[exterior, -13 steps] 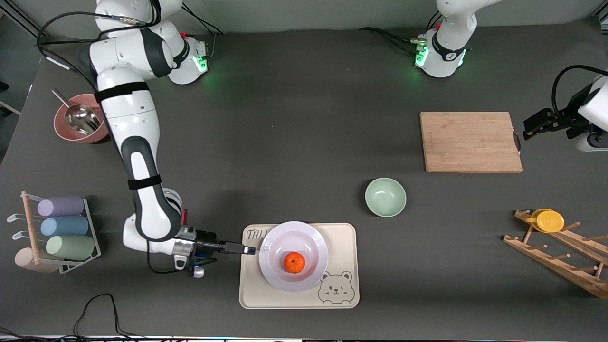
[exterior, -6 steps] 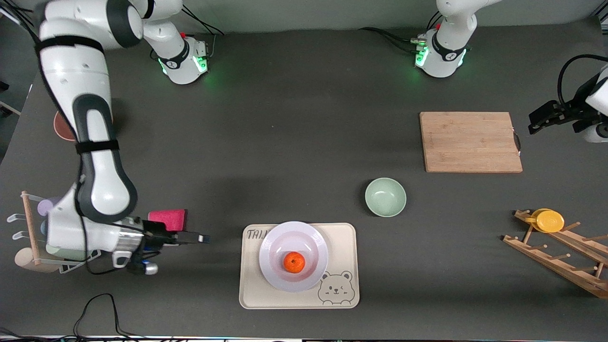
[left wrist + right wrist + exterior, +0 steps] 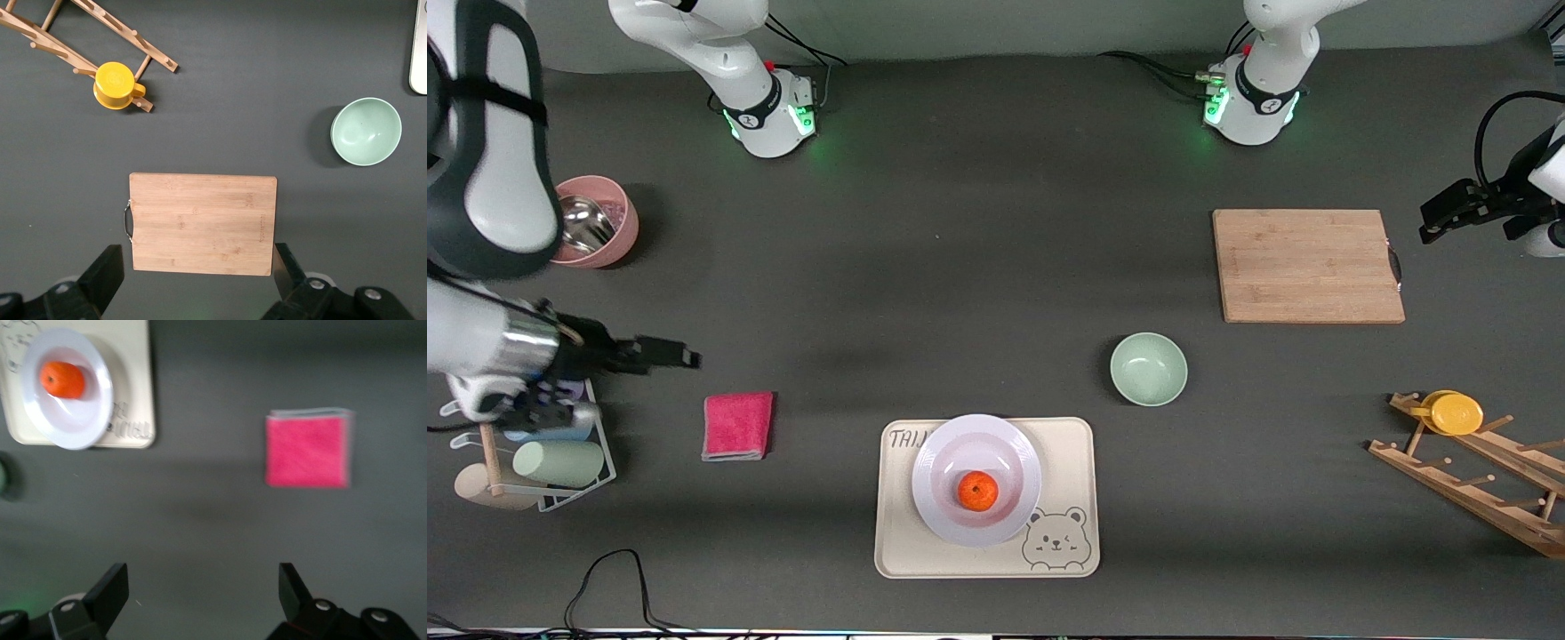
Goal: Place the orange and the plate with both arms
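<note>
I see even, soft light from above, with faint shadows on the dark table [image 3: 978, 267]. My right wrist view is blurred; the pink cloth [image 3: 307, 450] looks smeared.

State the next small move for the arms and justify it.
Probably just park both arms. The orange already sits in the plate on the tray; the right gripper and left gripper are open, empty and away from it.

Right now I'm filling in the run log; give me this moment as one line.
orange: in plate | plate: on bear tray | right gripper: open, beside pink cloth | left gripper: open, beside cutting board
</note>
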Controlling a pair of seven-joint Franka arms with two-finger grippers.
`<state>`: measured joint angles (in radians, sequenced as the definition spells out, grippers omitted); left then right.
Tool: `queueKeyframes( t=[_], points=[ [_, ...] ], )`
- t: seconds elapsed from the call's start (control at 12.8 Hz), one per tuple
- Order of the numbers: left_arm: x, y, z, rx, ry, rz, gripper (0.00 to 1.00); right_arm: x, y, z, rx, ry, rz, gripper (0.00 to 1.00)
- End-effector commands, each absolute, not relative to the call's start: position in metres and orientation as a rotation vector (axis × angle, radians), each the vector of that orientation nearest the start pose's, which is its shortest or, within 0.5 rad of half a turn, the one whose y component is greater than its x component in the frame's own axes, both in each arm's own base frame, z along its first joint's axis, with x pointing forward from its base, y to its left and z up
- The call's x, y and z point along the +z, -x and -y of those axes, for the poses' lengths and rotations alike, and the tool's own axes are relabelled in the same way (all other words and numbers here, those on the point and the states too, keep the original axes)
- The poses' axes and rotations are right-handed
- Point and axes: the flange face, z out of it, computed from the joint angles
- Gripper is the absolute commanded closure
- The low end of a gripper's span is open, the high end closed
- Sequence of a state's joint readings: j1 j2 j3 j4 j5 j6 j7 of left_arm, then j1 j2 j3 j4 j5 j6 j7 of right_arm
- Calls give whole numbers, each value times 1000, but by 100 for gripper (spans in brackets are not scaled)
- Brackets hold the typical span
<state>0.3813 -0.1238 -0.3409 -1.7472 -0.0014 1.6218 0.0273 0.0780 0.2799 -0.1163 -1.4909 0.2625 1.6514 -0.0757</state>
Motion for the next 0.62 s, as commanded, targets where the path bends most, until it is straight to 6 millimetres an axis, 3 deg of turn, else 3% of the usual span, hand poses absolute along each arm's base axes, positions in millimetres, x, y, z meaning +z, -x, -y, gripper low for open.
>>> queueKeyframes(
  t=[0.0, 0.23, 0.54],
  points=[
    [615, -510, -9, 11, 3103, 31, 0, 553, -595, 14, 152, 3034, -19, 0],
    [612, -510, -11, 20, 3105, 38, 0, 585, -572, 23, 171, 3110, -103, 0],
    [611, -511, -11, 23, 3105, 33, 0, 590, -570, 23, 157, 3115, -105, 0]
  ],
)
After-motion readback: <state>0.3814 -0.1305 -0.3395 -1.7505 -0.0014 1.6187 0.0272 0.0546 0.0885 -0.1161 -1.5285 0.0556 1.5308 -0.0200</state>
